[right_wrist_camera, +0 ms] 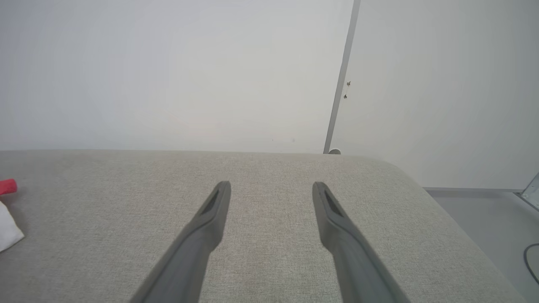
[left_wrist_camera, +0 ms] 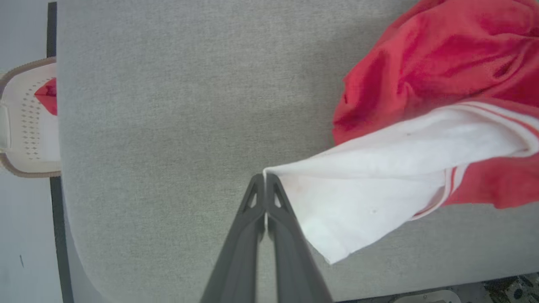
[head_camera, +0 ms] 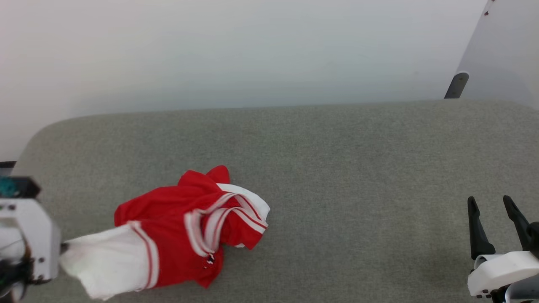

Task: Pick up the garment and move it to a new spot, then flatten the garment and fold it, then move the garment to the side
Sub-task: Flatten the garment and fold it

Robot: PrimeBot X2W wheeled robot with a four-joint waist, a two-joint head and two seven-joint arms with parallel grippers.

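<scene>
The large red short-sleeved jersey with white sleeves and red-and-white striped trim [head_camera: 181,235] lies crumpled on the grey cloth-covered tabletop with rounded corners [head_camera: 358,160]. It is in the left part, near the front edge. One white sleeve is stretched out toward the left front corner.

The left gripper [left_wrist_camera: 265,179] has its two dark fingers pressed together on the edge of this white sleeve, so it is gripping the jersey. The red body of the jersey rests on the cloth beside it.

The right gripper [head_camera: 489,202] is over the right part of the tabletop, near the front edge and well apart from the jersey. Its fingers stand wide apart, with nothing between them.

Past the left edge of the tabletop stands a beige perforated basket [left_wrist_camera: 25,122], and a small red cloth [left_wrist_camera: 48,94] is inside it.
</scene>
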